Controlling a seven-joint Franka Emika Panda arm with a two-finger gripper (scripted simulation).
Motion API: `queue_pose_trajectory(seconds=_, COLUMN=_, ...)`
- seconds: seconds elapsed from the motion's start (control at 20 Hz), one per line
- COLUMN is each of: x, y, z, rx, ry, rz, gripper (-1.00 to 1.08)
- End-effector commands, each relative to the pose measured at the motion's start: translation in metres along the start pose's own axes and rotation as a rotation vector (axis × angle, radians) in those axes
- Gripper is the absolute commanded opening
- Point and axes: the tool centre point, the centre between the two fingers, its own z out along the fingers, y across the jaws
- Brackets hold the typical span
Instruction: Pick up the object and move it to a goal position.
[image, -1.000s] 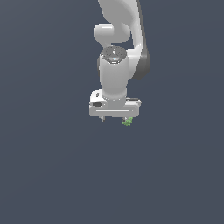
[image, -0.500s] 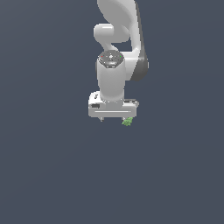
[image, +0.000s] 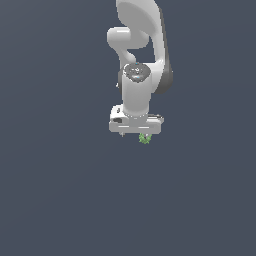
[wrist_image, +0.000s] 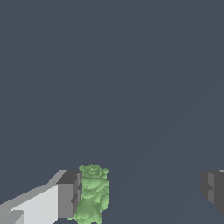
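Observation:
The object (wrist_image: 92, 194) is a small bright-green bumpy lump. In the wrist view it sits right against the inner face of one grey finger pad (wrist_image: 69, 194), while the other pad (wrist_image: 213, 188) stands far off. My gripper (wrist_image: 142, 192) is open, its jaws wide apart with the lump between them, off to one side. From the exterior view, the white hand (image: 135, 125) points straight down and the object (image: 145, 138) peeks out just under its lower edge, toward the exterior view's right.
A plain dark grey surface (image: 60, 200) fills both views. The white arm (image: 142, 45) rises above the hand. No other objects show.
The hand has shifted a little to the exterior view's right and still looks level. The green lump stays in the same spot.

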Motion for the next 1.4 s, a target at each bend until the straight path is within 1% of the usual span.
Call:
queue_pose_trajectory(seconds=0.0, x=-0.011, y=-0.01, z=0.01, rx=-0.003, ry=-0.002, rz=0.019, gripper=1.0)
queue_pose_trajectory(seconds=0.35, x=-0.052, y=-0.04, z=0.04, rx=-0.011, ry=-0.005, rz=0.085, gripper=1.0)
queue_pose_trajectory(seconds=0.65, x=-0.076, y=-0.054, z=0.055, rx=-0.015, ry=-0.007, rz=0.119, gripper=1.0)
queue_pose_trajectory(seconds=0.9, x=-0.083, y=-0.058, z=0.059, rx=-0.016, ry=-0.007, rz=0.13, gripper=1.0)
queue_pose_trajectory(seconds=1.15, x=-0.083, y=-0.057, z=0.061, rx=-0.016, ry=-0.008, rz=0.128, gripper=1.0)
queue_pose_trajectory(seconds=1.35, x=-0.084, y=-0.057, z=0.073, rx=-0.016, ry=-0.008, rz=0.129, gripper=1.0)
